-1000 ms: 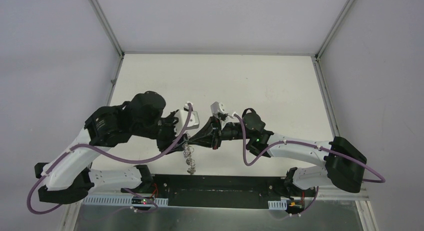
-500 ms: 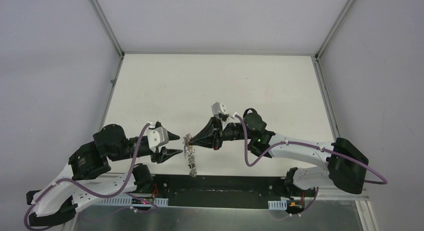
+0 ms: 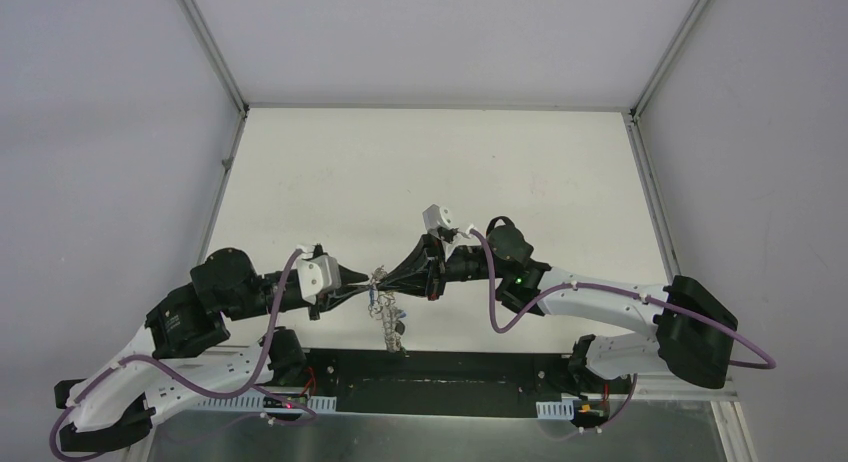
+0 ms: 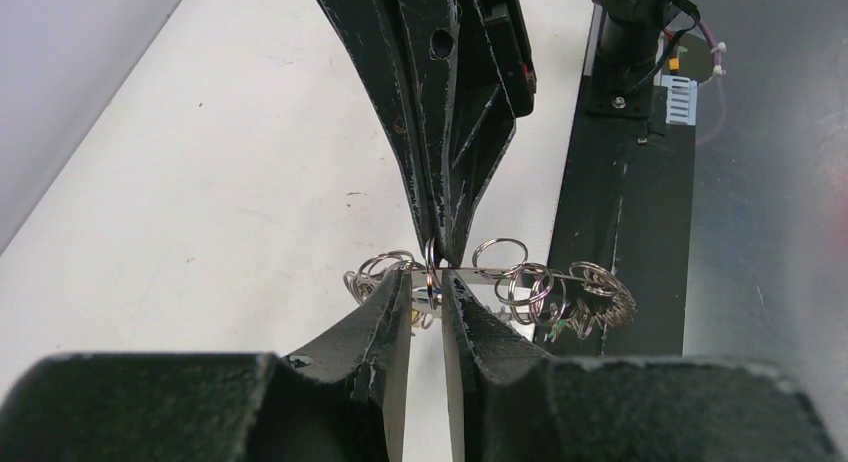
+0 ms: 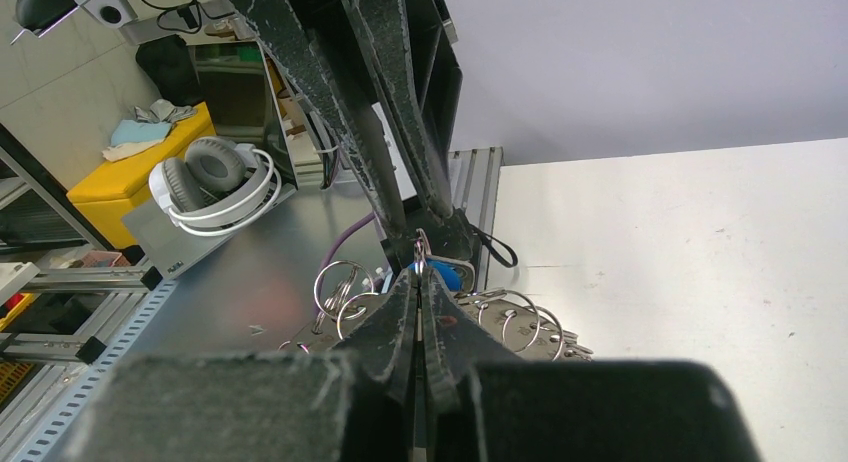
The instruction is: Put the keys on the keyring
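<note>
**A:** Where is the keyring, and which arm has it?

**B:** Your right gripper (image 4: 440,244) is clamped shut on the keyring (image 4: 520,282) and holds it in the air, just above the middle of the desk's (image 3: 450,162) near edge. Your left gripper (image 4: 428,287) meets it tip to tip. Its jaws are narrow, one finger on each side of a wire loop. I cannot tell whether it is pinching anything.

**A:** How do you want this step done?

**B:** My guess is you are threading a key on. Hold the right arm steady. Close the left only when what looks like a blue key (image 5: 455,275) sits squarely between the pads, because a slanted pinch could flick it away.

**A:** And the ring itself?

**B:** It is silvery grey, a flat band edged with wire loops (image 4: 498,254) that bunch and dangle. Expect it to swing.
</note>
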You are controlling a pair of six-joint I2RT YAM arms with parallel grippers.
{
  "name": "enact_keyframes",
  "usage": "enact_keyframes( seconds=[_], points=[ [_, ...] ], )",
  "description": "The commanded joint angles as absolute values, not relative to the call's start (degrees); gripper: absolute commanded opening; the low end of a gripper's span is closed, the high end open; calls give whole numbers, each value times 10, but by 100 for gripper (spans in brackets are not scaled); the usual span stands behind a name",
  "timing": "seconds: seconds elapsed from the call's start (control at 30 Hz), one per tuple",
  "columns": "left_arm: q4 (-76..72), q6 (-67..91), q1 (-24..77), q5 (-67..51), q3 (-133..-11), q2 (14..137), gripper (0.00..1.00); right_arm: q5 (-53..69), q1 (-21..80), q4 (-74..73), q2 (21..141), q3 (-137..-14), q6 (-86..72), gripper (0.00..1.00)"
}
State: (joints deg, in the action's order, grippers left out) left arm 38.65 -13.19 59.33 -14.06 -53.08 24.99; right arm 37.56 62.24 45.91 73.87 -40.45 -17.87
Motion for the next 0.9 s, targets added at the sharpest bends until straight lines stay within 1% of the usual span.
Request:
enact_keyframes(
  seconds=[0.0, 0.13, 0.23, 0.37, 0.43, 0.53, 0.63, 0.67, 0.73, 0.87],
  points=[
    [359, -146, 600, -156, -532, 258, 17, 374, 622, 498, 710, -412, -172, 0],
    [372, -145, 599, -166, -534, 270, 18, 373, 622, 498, 710, -411, -172, 0],
    [376, -144, 599, -167, -533, 275, 17, 372, 622, 497, 710, -411, -172, 0],
    [394, -152, 600, -163, -540, 277, 3, 372, 623, 497, 710, -411, -172, 0],
    [404, -153, 600, -158, -544, 276, 2, 370, 622, 497, 711, -410, -172, 0],
    [421, -155, 599, -148, -552, 274, 5, 370, 622, 497, 711, -410, -172, 0],
    [432, -153, 600, -138, -556, 270, 18, 370, 622, 497, 712, -410, -172, 0],
    [434, -152, 599, -137, -557, 269, 20, 370, 622, 497, 712, -410, -173, 0],
    [436, -151, 599, -136, -557, 267, 21, 370, 623, 497, 713, -410, -173, 0],
    [437, -150, 599, -135, -558, 273, 13, 370, 622, 497, 713, -410, -173, 0]
  ],
)
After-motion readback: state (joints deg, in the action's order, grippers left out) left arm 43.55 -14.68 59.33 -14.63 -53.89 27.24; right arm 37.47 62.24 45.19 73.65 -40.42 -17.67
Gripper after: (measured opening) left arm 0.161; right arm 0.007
